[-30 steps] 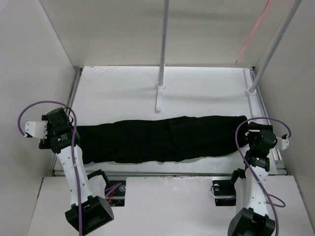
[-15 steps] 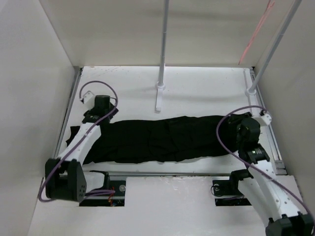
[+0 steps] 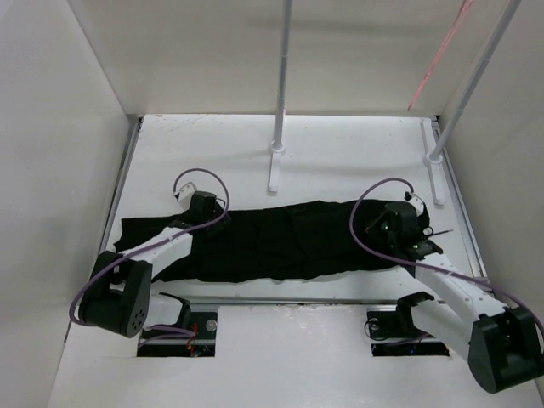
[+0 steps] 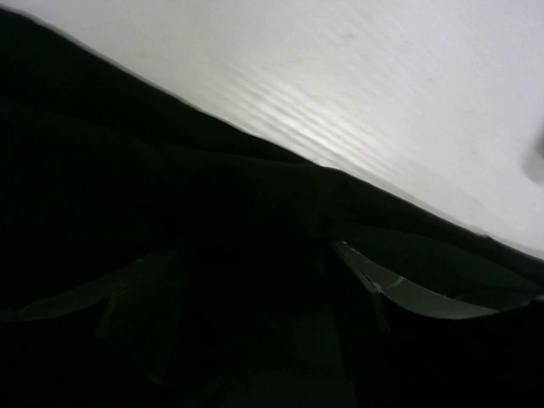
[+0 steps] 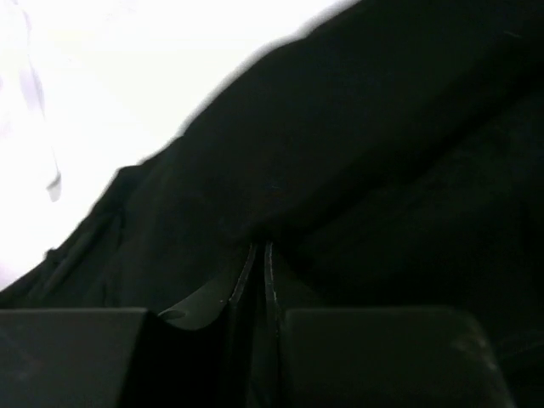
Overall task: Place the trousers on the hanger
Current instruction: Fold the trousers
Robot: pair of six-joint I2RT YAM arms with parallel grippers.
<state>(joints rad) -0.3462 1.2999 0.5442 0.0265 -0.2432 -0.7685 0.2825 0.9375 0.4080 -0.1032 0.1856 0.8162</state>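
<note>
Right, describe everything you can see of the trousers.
The trousers are plain black soft cloth, folded into one long wrinkled band lying flat across the white table. The left pincer sits open on the far edge near the left end; the right pincer is pinched shut on a fold near the right end.
</note>
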